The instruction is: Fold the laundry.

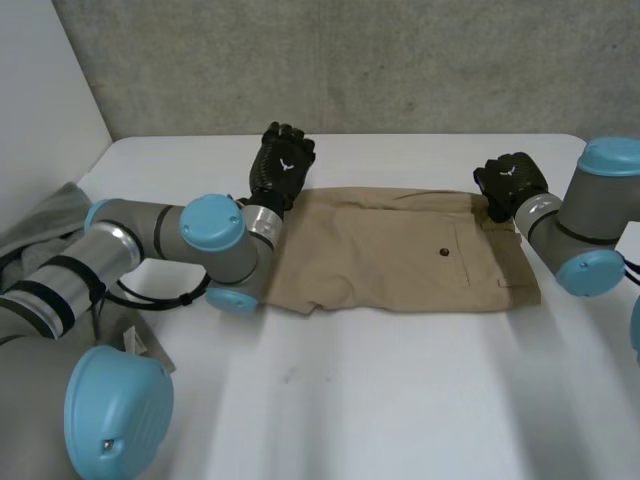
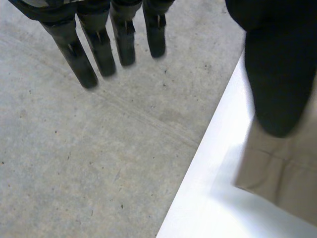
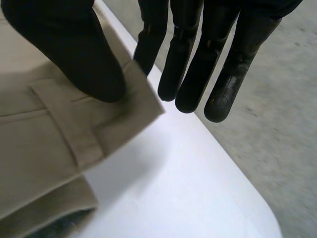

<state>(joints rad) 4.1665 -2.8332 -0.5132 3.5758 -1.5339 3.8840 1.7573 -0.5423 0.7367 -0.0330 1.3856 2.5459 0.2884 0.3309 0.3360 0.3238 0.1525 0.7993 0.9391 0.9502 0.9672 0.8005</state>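
Khaki shorts [image 1: 400,255] lie folded flat across the middle of the white table [image 1: 400,400]. My left hand [image 1: 282,165] hovers at their far left corner. Seen from the left wrist, that hand [image 2: 99,49] is open: its fingers are straight and reach out past the table edge, and its thumb is above the cloth corner [image 2: 282,173]. My right hand [image 1: 512,183] is at the far right corner. There its thumb [image 3: 89,59] presses on the waistband corner [image 3: 133,104] against a straight finger behind the edge.
A grey garment [image 1: 40,240] is heaped at the table's left edge beside my left arm. The table's far edge [image 2: 208,163] runs just beyond both hands, with concrete floor [image 2: 74,158] below. A rounded table corner [image 3: 257,208] lies near my right hand.
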